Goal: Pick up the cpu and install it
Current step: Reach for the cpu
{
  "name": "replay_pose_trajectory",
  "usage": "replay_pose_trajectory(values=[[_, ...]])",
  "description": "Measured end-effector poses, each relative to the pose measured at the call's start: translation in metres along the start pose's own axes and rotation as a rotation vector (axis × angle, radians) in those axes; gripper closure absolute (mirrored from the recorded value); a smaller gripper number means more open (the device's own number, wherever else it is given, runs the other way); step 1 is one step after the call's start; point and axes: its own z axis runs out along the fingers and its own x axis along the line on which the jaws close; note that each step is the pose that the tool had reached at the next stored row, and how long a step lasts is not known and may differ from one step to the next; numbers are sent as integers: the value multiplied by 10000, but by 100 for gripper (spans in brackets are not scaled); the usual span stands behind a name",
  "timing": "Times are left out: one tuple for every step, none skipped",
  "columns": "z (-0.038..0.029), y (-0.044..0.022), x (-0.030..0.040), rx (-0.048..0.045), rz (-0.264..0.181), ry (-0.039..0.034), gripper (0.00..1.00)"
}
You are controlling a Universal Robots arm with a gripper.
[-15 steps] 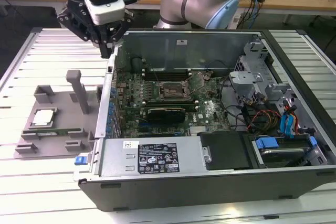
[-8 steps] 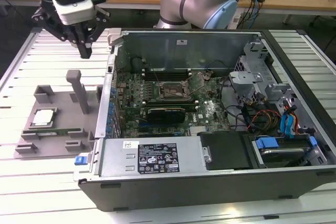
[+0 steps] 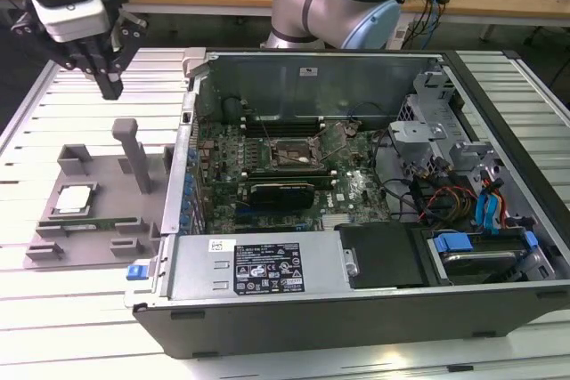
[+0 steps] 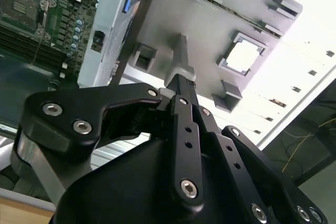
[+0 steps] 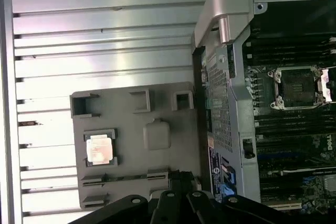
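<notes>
The cpu (image 3: 74,199) (image 4: 244,56) (image 5: 99,148) is lying flat, silvery lid up, in its square pocket on the grey holder plate (image 3: 107,193) (image 4: 210,30) (image 5: 131,161), which is sitting on the slatted table (image 3: 36,113) at the exterior view's left, just beside the open computer case (image 3: 312,64). Nothing is touching the chip. A long thin green memory stick (image 3: 89,222) is resting in a slot of the same plate next to the chip's pocket, and a grey upright post (image 3: 134,153) (image 5: 156,135) is standing near the plate's middle.

The gripper (image 3: 109,84) (image 4: 181,80) (image 5: 181,178) is hanging in the air above the table, beyond the plate's far edge in the exterior view and well apart from the chip. Its fingers are looking pressed together at the tips, and they are carrying nothing.

Inside the case, the black-framed socket (image 3: 289,153) (image 5: 297,85) on the motherboard is showing a bare contact field in the first wrist view, with its metal cover seeming to be swung aside, so it is looking ready and unfilled.

Judging from this, the task is sitting at its very start: the chip is not yet grasped, not yet lifted, and not yet carried over the case wall. Both the pick-up and the seating in the socket are remaining to be done
</notes>
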Motion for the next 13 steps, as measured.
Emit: replay_pose_trajectory(values=[[-1,-2,21,1,0,0,89],[-1,-4,58,-1,1,-1,89],[-2,-6,78,-1,0,-2,89],[-3,-7,97,0,1,-1,89],[-3,-9,119,-1,0,-3,89],[-4,-10,138,-1,-1,-3,89],[-4,-13,170,-1,-1,-4,89],[-5,-14,192,0,-1,-4,89],[-6,-16,211,0,-1,-4,89],[-6,-17,229,0,-1,-4,89],[-7,-18,248,0,0,-4,89],[-8,-21,281,-1,0,-5,89],[-8,-22,300,-1,1,-5,89]])
